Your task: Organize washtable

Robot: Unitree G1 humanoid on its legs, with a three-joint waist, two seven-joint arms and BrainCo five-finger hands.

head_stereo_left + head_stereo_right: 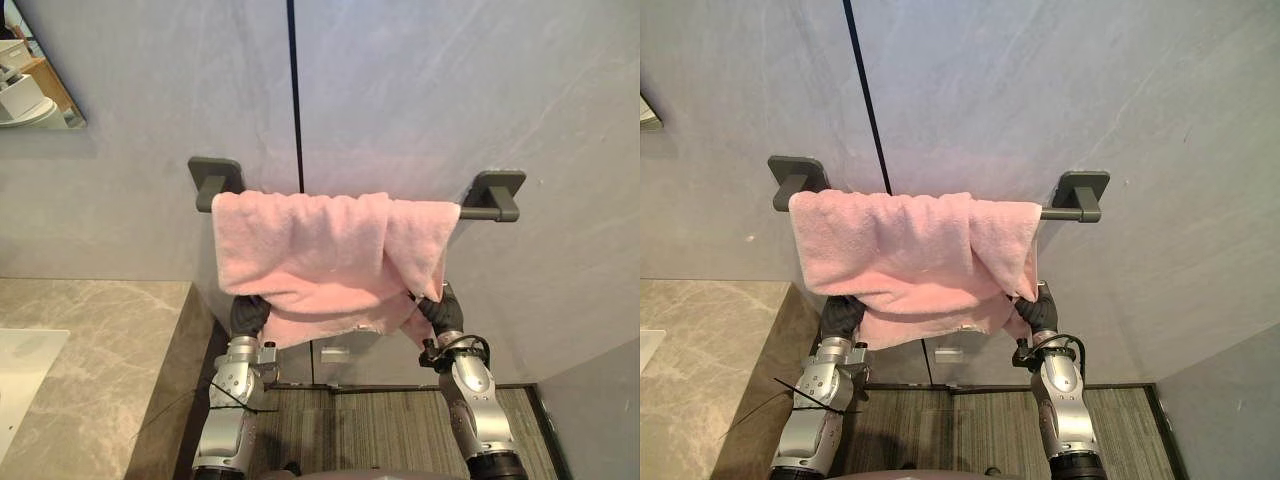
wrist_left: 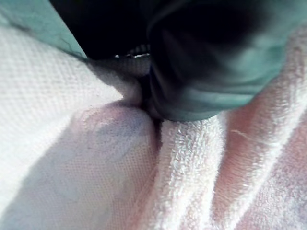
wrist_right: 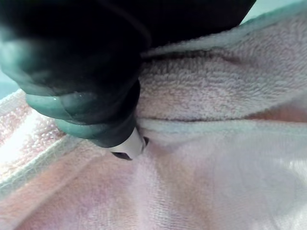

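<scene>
A pink towel [image 1: 320,250] hangs bunched over a dark grey towel bar [image 1: 490,205] on the wall, its right part folded over itself. My left hand [image 1: 248,315] is at the towel's lower left corner and my right hand [image 1: 443,312] at its lower right corner, both reaching up from below. In the left wrist view the dark thumb [image 2: 206,72] presses into a fold of the towel [image 2: 96,158]. The right wrist view has my right hand [image 3: 81,96] pinching the towel's hemmed edge [image 3: 216,167]. Most of the fingers are hidden behind the cloth.
A marble counter [image 1: 90,370] with a white basin [image 1: 20,380] lies at the lower left. A mirror corner [image 1: 35,80] is at the upper left. Grey striped flooring [image 1: 370,430] runs below the wall, which has a small plate [image 1: 335,353] under the towel.
</scene>
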